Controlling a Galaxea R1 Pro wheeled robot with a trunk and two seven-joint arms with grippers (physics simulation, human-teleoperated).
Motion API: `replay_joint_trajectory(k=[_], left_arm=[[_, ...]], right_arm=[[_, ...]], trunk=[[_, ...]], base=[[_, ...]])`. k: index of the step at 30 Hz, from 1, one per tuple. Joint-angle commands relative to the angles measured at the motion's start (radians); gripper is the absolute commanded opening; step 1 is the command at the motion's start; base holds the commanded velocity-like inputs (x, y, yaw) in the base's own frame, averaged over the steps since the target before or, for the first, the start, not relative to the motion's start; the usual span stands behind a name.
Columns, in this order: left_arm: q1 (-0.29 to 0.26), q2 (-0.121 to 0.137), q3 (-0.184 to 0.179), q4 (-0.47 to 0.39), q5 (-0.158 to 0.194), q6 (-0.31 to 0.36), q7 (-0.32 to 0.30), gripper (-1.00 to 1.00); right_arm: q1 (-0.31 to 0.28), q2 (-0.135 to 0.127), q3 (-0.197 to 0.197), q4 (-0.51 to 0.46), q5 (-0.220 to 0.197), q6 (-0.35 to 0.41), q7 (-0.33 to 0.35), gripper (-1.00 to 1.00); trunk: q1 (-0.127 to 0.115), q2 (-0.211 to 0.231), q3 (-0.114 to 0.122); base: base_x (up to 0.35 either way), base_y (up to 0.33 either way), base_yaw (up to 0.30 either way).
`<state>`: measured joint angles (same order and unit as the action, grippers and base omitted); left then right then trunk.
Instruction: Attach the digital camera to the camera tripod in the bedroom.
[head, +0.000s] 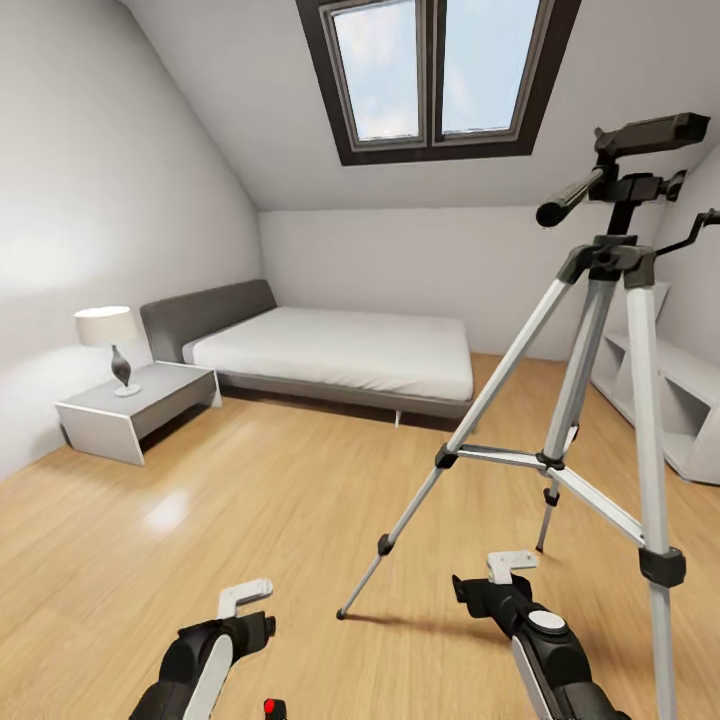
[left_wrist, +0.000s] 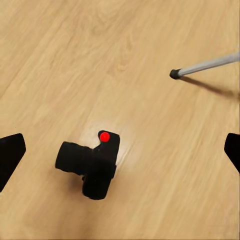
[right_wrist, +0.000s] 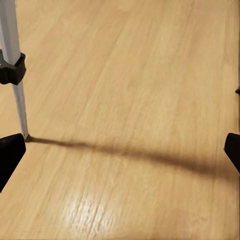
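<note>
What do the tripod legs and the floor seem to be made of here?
The camera tripod legs look like silvery brushed metal with black, probably plastic, joints and feet. The floor looks like light varnished wood: plank grain lines and a soft glossy sheen.

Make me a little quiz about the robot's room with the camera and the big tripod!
1. True or false: the digital camera is already fixed on the camera tripod.
2. What does the camera lie on? A) the bed B) the wood floor C) the side table
3. Fill in: the left gripper hangs above the camera with its fingers ____.

Key: 1 false, the tripod's head is bare. 2 B, the wood floor. 3 open, one dark fingertip on each side, touching nothing.
</note>
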<state>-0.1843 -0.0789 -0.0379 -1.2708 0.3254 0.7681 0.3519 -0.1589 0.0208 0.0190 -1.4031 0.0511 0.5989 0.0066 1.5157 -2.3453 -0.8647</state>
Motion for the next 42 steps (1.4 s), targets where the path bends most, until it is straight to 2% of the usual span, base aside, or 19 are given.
replay_joint_trajectory(k=[1, 4, 8, 22, 31, 42], left_arm=[[0.000, 0.000, -0.001, -0.045, 0.011, 0.026, 0.015, 1.00], [-0.003, -0.001, -0.002, -0.133, 0.009, 0.070, 0.027, 1.00], [-0.010, -0.004, -0.003, -0.179, 0.010, 0.093, 0.030, 1.00], [-0.018, -0.005, -0.011, -0.181, 0.004, 0.056, 0.036, 1.00], [-0.018, -0.006, -0.086, -0.157, -0.027, 0.047, 0.040, 1.00], [-0.018, -0.007, -0.102, -0.162, -0.040, 0.047, 0.041, 1.00]], right_arm=[[-0.001, 0.000, -0.003, -0.007, 0.005, 0.009, 0.000, 1.00], [-0.001, -0.001, -0.012, -0.019, 0.005, 0.015, -0.001, 1.00], [-0.001, 0.001, -0.018, -0.027, 0.005, 0.018, -0.001, 1.00], [-0.001, 0.002, -0.024, -0.015, 0.007, 0.009, -0.005, 1.00], [-0.001, 0.002, -0.024, -0.012, 0.002, 0.007, -0.005, 1.00], [-0.001, 0.002, -0.025, -0.013, 0.003, 0.006, -0.003, 1.00]], trunk=[[0.004, -0.008, -0.004], [0.015, -0.029, -0.014], [0.031, -0.057, -0.026], [0.084, -0.155, -0.070], [0.088, -0.157, -0.105], [0.093, -0.159, -0.147]], base=[[0.000, 0.000, 0.000], [0.000, 0.000, 0.000], [0.000, 0.000, 0.000], [0.000, 0.000, 0.000], [0.000, 0.000, 0.000], [0.000, 0.000, 0.000]])
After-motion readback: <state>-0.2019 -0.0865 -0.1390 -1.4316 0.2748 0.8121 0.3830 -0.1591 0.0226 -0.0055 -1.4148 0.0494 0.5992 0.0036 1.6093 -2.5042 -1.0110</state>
